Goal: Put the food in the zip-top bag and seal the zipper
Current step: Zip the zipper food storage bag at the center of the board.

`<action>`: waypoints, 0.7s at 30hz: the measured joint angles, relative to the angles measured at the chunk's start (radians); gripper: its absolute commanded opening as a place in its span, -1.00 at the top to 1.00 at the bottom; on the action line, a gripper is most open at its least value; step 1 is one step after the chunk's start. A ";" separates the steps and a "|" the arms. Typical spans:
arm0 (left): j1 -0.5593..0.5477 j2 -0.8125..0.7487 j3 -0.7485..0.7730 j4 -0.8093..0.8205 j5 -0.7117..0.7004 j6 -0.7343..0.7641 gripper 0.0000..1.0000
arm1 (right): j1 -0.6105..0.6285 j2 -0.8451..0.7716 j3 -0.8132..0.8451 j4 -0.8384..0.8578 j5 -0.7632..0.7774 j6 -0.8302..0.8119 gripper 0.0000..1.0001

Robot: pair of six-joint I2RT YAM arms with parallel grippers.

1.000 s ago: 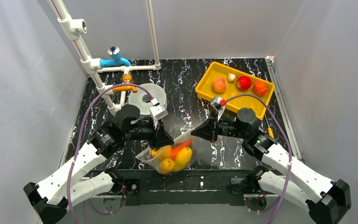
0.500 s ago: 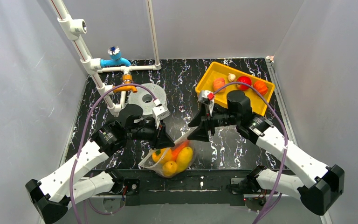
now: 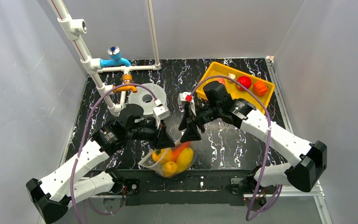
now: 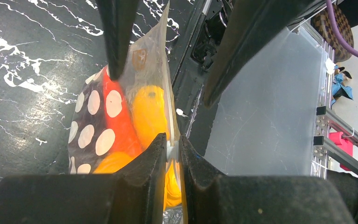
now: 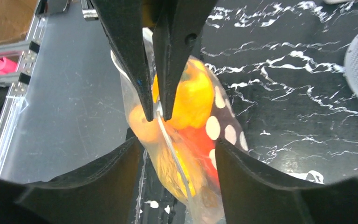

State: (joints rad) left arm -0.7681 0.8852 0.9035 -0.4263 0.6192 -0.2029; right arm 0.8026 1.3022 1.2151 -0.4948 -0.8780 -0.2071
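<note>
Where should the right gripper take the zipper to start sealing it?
On the free zipper strip, next to where the left gripper pinches it. The strip stands edge-up between the right gripper's open fingers, so probably close across its flat sides from the side.

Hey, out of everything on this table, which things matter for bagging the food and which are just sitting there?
For the job: zip-top bag; its zipper, pinched by the left gripper; yellow and orange food inside the bag; red apple and orange fruit in the yellow tray; right gripper, open astride the bag's mouth.
Lying about: grey spool; white pipes with blue tap.
</note>
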 measured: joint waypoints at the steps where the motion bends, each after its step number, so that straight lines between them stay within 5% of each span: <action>1: 0.000 0.002 0.000 0.000 0.000 0.000 1.00 | 0.014 0.008 0.005 -0.018 0.008 -0.016 -0.12; 5: 0.000 0.004 0.000 0.001 0.000 0.000 1.00 | 0.058 0.027 0.008 -0.067 0.048 -0.061 0.01; 13: 0.000 0.003 0.000 0.003 -0.004 0.000 1.00 | 0.071 0.028 0.008 -0.085 0.122 -0.091 0.96; 21: 0.000 -0.004 0.000 0.003 -0.041 0.002 1.00 | 0.074 -0.046 -0.083 0.026 0.207 -0.020 0.97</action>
State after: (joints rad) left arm -0.7681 0.8809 0.9039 -0.4231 0.5779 -0.2012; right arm 0.8766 1.2562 1.1322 -0.4684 -0.6714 -0.2275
